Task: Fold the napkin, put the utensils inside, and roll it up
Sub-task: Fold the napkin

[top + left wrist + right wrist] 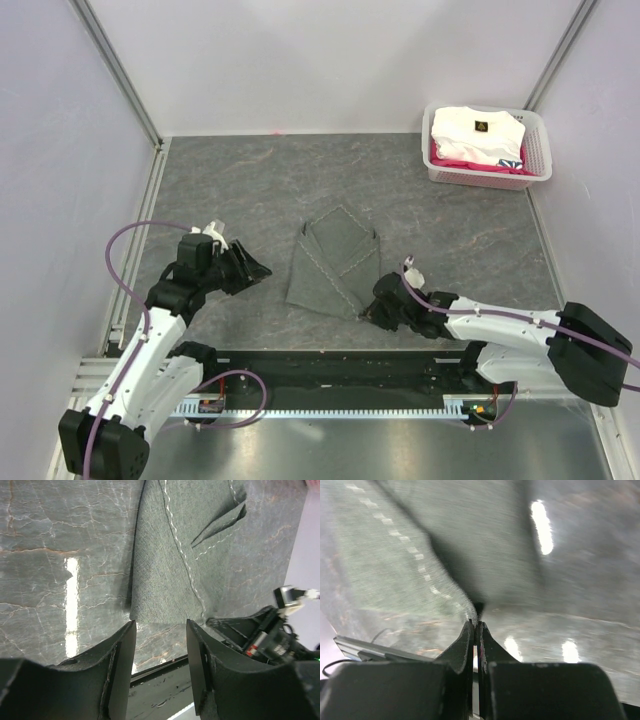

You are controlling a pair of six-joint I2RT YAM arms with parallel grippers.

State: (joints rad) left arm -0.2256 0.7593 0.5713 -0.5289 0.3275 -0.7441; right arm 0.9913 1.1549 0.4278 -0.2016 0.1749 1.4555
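**Napkin (330, 265) folded mid-table, right gripper pinching its corner**

From where I stand, the grey-green napkin (165, 565) lies folded into a rough, uneven rectangle around the middle of the worktop (220, 190), a little closer to the near edge than the far one. Its pale stitched hem runs in crossing lines over the top layers.

The right gripper (372, 303) sits low at the napkin's near right corner. Its wrist view shows the jaws pressed tightly together (476, 626), with the cloth's (395, 565) edge caught at their tips and rising away from them.

The left gripper (255, 268) is between the napkin and the left edge of the worktop, apart from the cloth, its jaws about half open and holding nothing.

A white basket (537, 150) stands in the far right corner with a folded white garment (475, 132) in it.
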